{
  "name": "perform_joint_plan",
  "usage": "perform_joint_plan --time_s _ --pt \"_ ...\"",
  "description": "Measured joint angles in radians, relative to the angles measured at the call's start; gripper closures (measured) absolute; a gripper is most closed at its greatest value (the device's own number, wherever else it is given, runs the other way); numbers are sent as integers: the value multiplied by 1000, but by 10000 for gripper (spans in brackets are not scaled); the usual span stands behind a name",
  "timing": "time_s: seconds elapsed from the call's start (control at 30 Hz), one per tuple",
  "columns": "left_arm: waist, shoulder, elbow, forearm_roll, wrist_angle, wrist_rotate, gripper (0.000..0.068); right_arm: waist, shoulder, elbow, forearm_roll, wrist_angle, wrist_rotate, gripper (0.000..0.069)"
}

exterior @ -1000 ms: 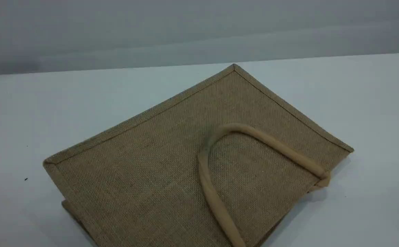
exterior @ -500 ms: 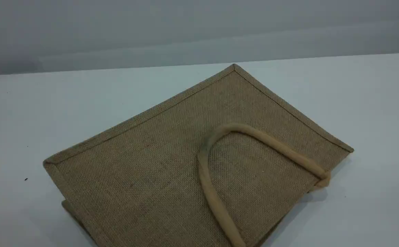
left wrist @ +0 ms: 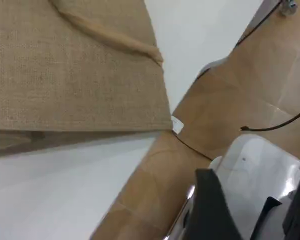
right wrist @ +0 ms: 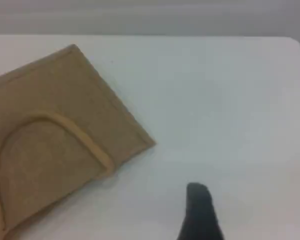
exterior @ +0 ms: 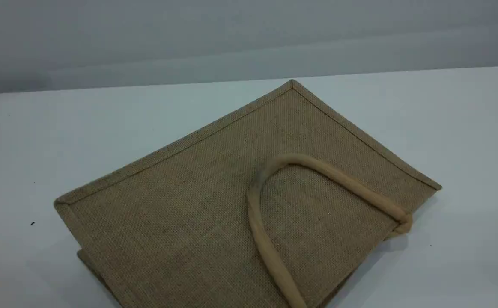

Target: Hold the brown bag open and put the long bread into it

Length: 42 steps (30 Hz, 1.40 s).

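The brown bag [exterior: 197, 201] lies flat and closed on the white table, turned at an angle, with one tan loop handle [exterior: 293, 159] resting on its upper face. Its near end runs off the bottom of the scene view. No arm shows in the scene view. The left wrist view has the bag [left wrist: 65, 75] at upper left, well away from my left gripper [left wrist: 255, 205], whose dark fingers stand apart with nothing between them. In the right wrist view the bag [right wrist: 50, 125] sits at left, and one black fingertip [right wrist: 199, 205] hovers over bare table to its right. The long bread is out of view.
The white table [exterior: 445, 128] ends at a far edge below a grey wall. In the left wrist view the table edge [left wrist: 155, 145] drops to a brown tiled floor [left wrist: 230, 100] with a dark cable [left wrist: 275, 127] and a white machine part [left wrist: 255, 160].
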Motion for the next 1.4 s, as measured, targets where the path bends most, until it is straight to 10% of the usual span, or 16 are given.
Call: perform_joint_plan --time_s 0.5,0.63,1.2,1.4 --pt "4 -25 0 0 0 -1 267 -1 0 0 1 -1 0 265" --pt "82 -58 0 1 0 0 267 -1 0 0 1 -1 0 265" --pt "887 -65 0 1 0 0 267 -13 0 0 2 -1 0 265" --pt "1077 -113 0 2 0 0 267 -13 0 0 2 -1 0 265"
